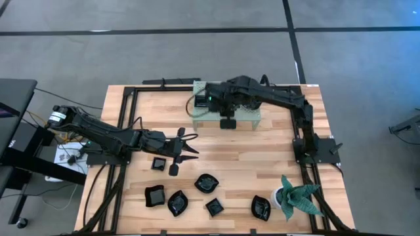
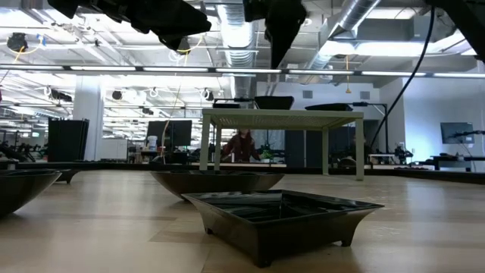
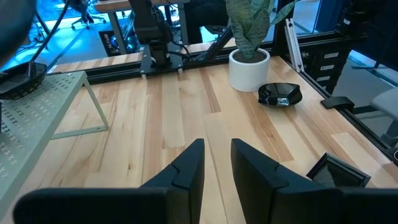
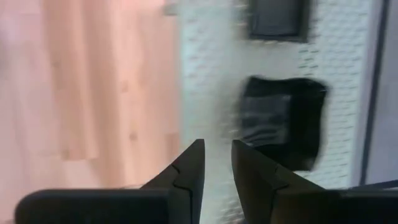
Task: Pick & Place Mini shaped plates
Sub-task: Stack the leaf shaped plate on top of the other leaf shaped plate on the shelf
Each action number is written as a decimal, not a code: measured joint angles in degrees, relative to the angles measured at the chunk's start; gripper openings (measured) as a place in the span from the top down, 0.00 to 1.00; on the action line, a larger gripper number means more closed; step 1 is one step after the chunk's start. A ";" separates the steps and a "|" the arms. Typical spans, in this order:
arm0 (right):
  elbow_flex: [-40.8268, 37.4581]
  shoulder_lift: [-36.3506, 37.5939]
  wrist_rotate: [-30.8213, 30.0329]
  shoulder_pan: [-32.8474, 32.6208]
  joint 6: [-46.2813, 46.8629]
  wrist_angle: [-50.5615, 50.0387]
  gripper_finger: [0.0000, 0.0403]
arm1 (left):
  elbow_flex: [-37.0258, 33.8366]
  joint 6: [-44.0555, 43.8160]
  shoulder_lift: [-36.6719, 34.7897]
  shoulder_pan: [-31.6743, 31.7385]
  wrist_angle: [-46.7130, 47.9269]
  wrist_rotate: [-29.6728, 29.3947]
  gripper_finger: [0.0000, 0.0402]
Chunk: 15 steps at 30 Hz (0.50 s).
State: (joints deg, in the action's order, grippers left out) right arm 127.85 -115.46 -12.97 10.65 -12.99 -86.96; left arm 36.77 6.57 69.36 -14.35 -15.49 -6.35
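Note:
Several glossy black mini plates lie on the wooden table near its front: a square one [image 1: 158,163], another square one [image 1: 155,195], a leaf-shaped one [image 1: 177,203], a scalloped one [image 1: 207,183], a small square one [image 1: 214,207] and one by the plant [image 1: 260,208], which also shows in the left wrist view [image 3: 280,94]. More plates [image 4: 283,121] sit on a pale green perforated shelf [image 1: 246,117]. My left gripper [image 1: 189,145] hovers partly open and empty above the table, just beyond the near plates. My right gripper [image 1: 228,122] is partly open and empty, pointing down over the shelf's near edge.
A green spiky plant in a white pot [image 1: 298,196] stands at the near right corner. A black frame [image 1: 125,98] runs around the table's edges. Bare wood lies between the shelf and the row of plates. In the low view, a square plate [image 2: 280,216] stands close to the camera.

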 joint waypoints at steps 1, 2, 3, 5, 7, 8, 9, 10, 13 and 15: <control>0.00 0.00 0.02 -1.21 1.51 -0.91 0.81 | 0.00 0.00 0.00 -0.01 0.00 -0.02 0.80; 0.00 0.00 0.02 -2.42 2.97 -1.90 0.81 | 0.00 0.00 0.00 -0.01 0.00 0.00 0.80; 0.00 0.00 0.03 -3.62 4.30 -2.85 0.81 | 0.00 0.00 0.00 -0.02 0.00 0.00 0.80; 0.00 0.02 0.70 -5.88 6.62 -3.00 0.81 | 0.00 0.00 0.00 -0.02 0.00 -0.02 0.80; 0.00 0.03 2.41 -8.02 7.94 -3.07 0.81 | 0.00 0.00 0.00 -0.01 0.00 0.00 0.80; 0.00 0.13 3.67 -8.94 8.02 -3.03 0.81 | 0.00 0.00 0.00 0.00 0.00 0.00 0.80; 0.00 0.23 4.89 -9.83 8.05 -3.07 0.81 | 0.00 0.00 0.00 -0.02 0.00 0.00 0.80; 0.00 0.34 6.18 -10.67 8.17 -3.06 0.81 | 0.00 0.00 0.00 -0.02 0.00 0.04 0.80; 0.00 0.39 9.49 -12.58 9.37 -3.06 0.81 | 0.00 0.00 0.00 -0.02 0.02 0.14 0.80; -0.01 0.39 9.96 -13.67 10.89 -3.05 0.81 | 0.00 0.00 0.00 -0.02 0.02 0.13 0.80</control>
State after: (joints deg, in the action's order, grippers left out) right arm 127.84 -115.07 -3.01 -3.02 -2.10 -90.01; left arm 36.77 6.57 69.36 -14.37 -15.46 -6.22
